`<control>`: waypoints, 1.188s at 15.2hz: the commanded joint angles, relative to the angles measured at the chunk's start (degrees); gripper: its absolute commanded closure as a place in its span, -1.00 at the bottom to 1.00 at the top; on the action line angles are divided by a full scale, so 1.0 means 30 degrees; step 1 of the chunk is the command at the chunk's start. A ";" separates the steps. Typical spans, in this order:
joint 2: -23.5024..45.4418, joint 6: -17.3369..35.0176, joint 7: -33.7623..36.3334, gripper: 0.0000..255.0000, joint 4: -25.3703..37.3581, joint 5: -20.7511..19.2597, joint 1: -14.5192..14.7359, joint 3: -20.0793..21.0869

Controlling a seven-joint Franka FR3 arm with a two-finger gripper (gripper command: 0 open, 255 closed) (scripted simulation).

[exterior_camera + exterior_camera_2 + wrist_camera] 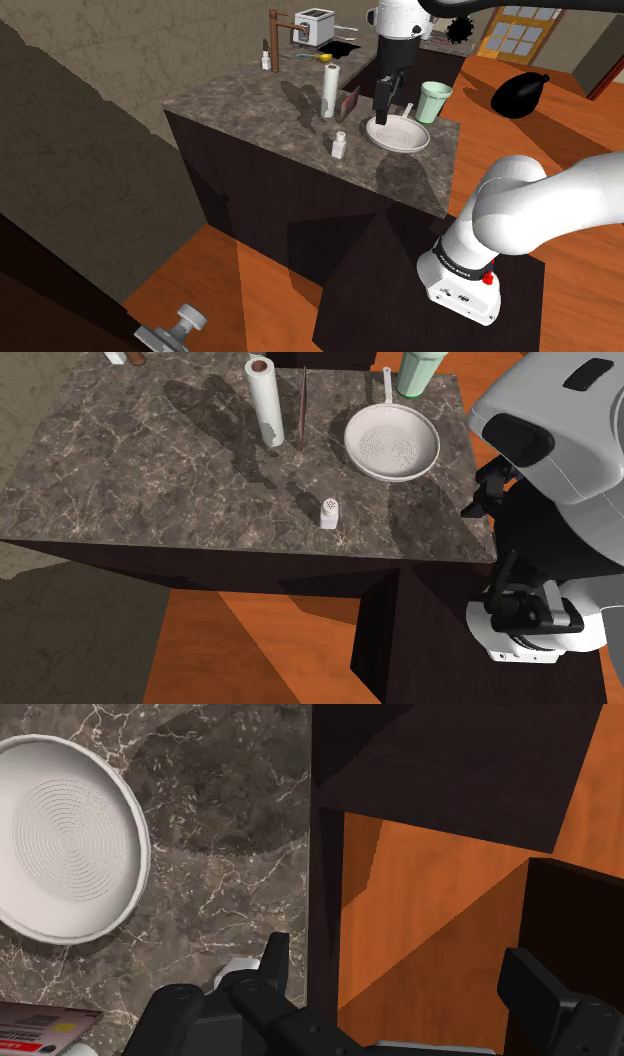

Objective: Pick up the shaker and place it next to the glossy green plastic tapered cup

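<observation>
The shaker point(340, 146) is a small white bottle with a perforated top. It stands upright near the front edge of the dark marbled worktop point(150, 472), at the lower centre of the worktop in the second exterior view point(329, 512), with bare stone all round it. It looks light, stiff and smooth-sided, so it should lift easily but could tip or slide under a nudge. The best hold is probably across its body, low enough to stay below the cap, keeping it upright so nothing spills through the holes. Above and to the right of it in that view lies a white pan point(392, 444) with a ridged base. Beyond the pan, at the top edge, stands the pale green tapered cup point(420, 372), touching nothing, with free worktop beside it for the shaker. A white paper roll point(264, 397) stands upright to the upper left of the shaker, well apart from it. In the shoulder view the white arm point(545, 205) rises from the stand point(430, 290) at the lower right and leaves the right edge of the frame. Its black hand then hangs in at upper centre, pointing down above the pan point(398, 133). The wrist view looks straight down past the pan point(65, 854) and the worktop's edge to the orange floor point(430, 904). There the jaws stand wide apart, holding nothing, and a small white shape point(235, 969) beside one of them is probably the shaker.
</observation>
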 commanded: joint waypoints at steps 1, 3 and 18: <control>0.0000 0.0000 0.0000 -1.00 0.0000 0.0000 0.0000 0.0000; 0.1070 0.1010 -0.0458 -1.00 -0.0112 -0.0266 -0.0157 -0.0417; 1.1113 0.7294 -0.3727 -1.00 0.2339 -0.1113 -0.1150 -0.2926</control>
